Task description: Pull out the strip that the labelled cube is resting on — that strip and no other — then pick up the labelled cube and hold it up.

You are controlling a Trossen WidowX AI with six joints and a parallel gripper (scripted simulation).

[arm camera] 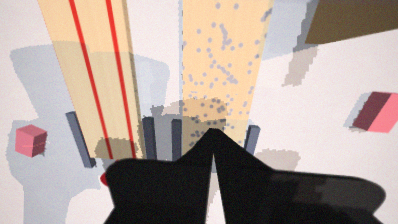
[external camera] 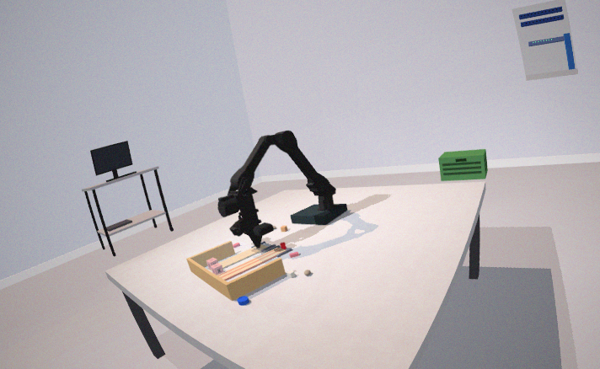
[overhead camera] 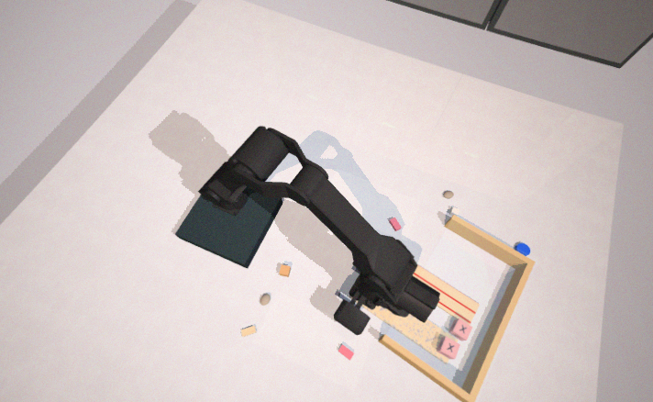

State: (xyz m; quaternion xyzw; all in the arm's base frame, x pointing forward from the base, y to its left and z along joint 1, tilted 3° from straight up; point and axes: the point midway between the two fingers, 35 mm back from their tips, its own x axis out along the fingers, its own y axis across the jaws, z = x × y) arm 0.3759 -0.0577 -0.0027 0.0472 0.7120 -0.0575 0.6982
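Note:
Two pink cubes with dark X-like marks sit side by side in the wooden frame's far part: one cube on the end of the speckled strip, the other cube beside the end of the red-lined strip. I cannot tell exactly what the second rests on. My gripper is shut and empty, pointing down over the near end of the speckled strip. In the top view the arm hides its tips and both strips' near ends.
Wooden walls surround the strips on three sides. Dark upright guides flank the strips' near ends. A red piece is near the red-lined strip. Small pink blocks and a blue disc lie outside the walls.

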